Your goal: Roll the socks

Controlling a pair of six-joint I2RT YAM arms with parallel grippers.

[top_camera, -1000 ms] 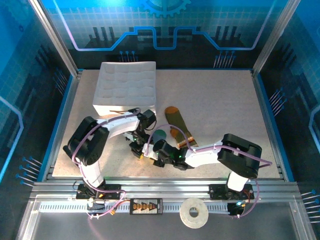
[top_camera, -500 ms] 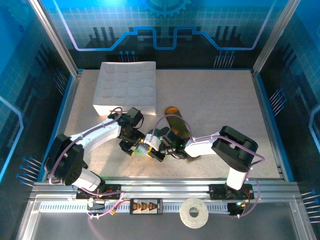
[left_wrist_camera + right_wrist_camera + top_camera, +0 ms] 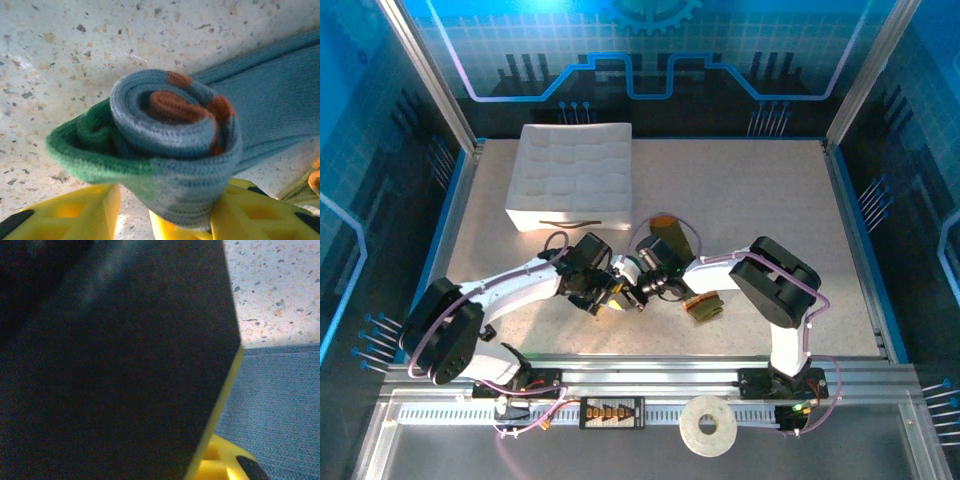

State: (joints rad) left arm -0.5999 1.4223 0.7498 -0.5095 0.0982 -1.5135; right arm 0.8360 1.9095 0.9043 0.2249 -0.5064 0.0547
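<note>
Rolled grey-blue sock (image 3: 175,135) sits betw. left tool's (image 3: 608,297) yellow fingers (image 3: 75,210); can't tell if clamped. Right tool (image 3: 636,291) closed, at its 3 o'clock. Olive-green sock (image 3: 705,307) on table (image 3: 770,220), further toward 3 o'clock.

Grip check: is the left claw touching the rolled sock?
Touching. Left wrist view: the rolled sock rests against a yellow finger of the left claw, no gap.

Left wrist view: the grey-blue sock (image 3: 175,145) runs off the right edge; the fingers of the left gripper (image 3: 167,210) are cut by the bottom edge — whether they pinch the roll cannot be told. Right wrist view: a dark blurred mass (image 3: 100,355), too close to identify. Top view: the olive sock (image 3: 705,308) has its middle hidden under the right arm (image 3: 720,268).
</note>
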